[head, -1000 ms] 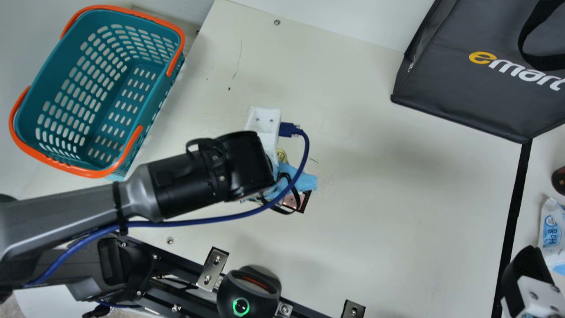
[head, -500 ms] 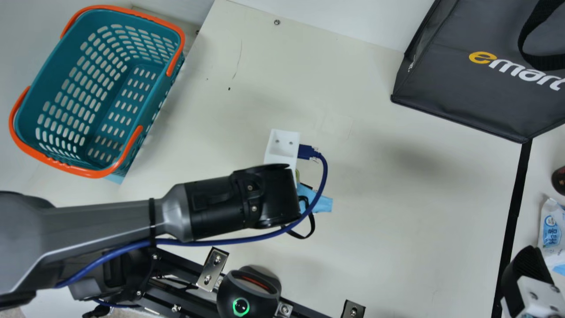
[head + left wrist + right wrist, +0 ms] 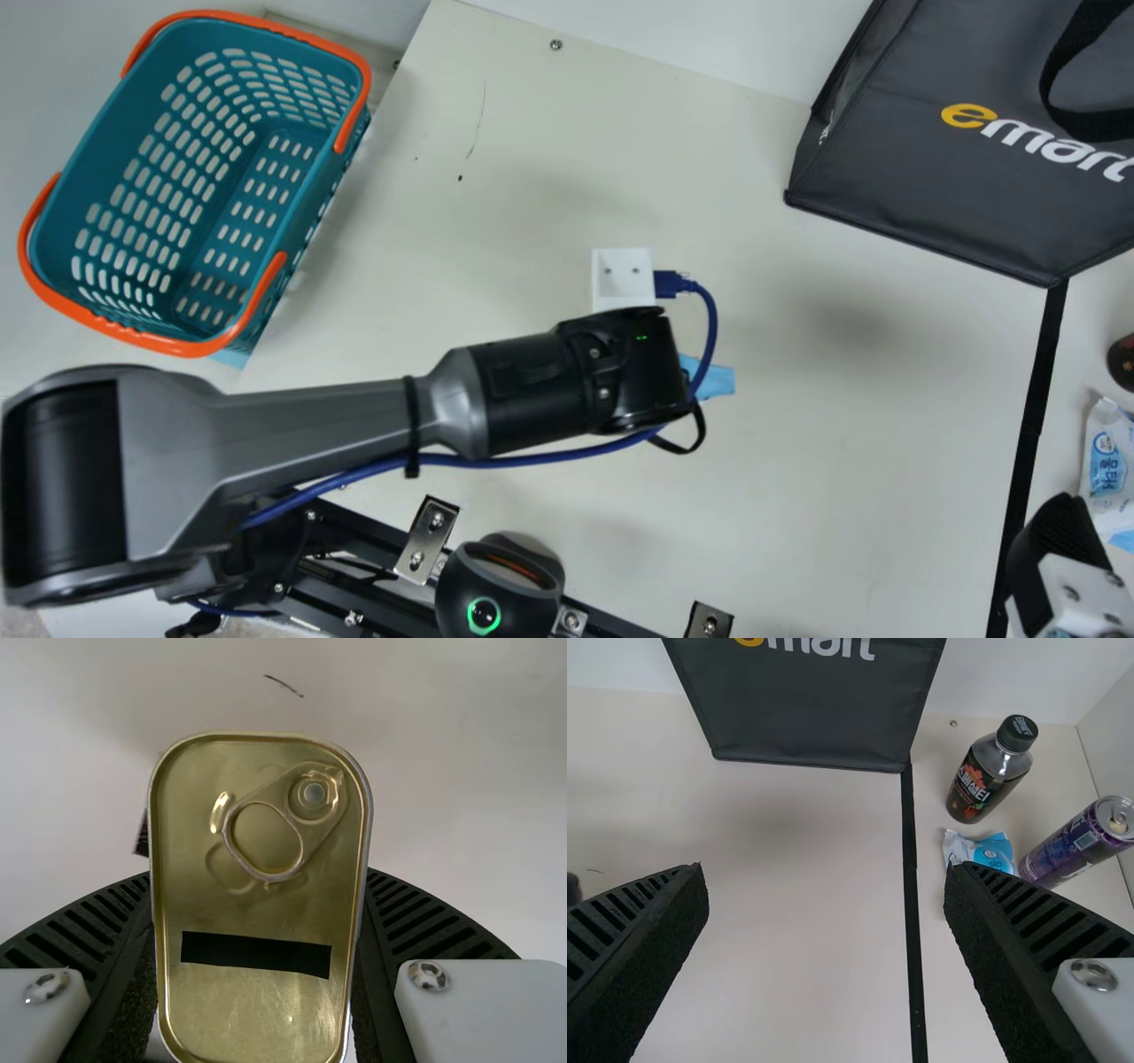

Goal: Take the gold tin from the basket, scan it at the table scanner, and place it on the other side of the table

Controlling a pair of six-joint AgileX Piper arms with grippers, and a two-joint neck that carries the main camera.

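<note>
My left gripper point(image 3: 622, 276) hangs over the middle of the table in the main view, its fingers hidden under the wrist. In the left wrist view the gripper point(image 3: 259, 912) is shut on the gold tin point(image 3: 266, 1005), whose pull-tab face, with a black strip, is toward the camera. The scanner point(image 3: 496, 589), with a green ring light, stands at the near table edge, below and left of that gripper in the main view. My right gripper point(image 3: 1063, 558) is at the lower right; in the right wrist view this gripper point(image 3: 826, 881) stands open with nothing between its fingers.
The teal basket point(image 3: 292, 208) with orange handles stands at the far left. A dark bag point(image 3: 921, 195) is at the far right, and a black tape line point(image 3: 1032, 416) runs from it. Beyond the line are a bottle point(image 3: 988, 771), a white-blue packet point(image 3: 983, 852) and a purple can point(image 3: 1076, 846).
My left arm has moved right in the main view, farther from the basket, carrying the tin, which showed partly beside the wrist earlier. The right arm has kept still.
</note>
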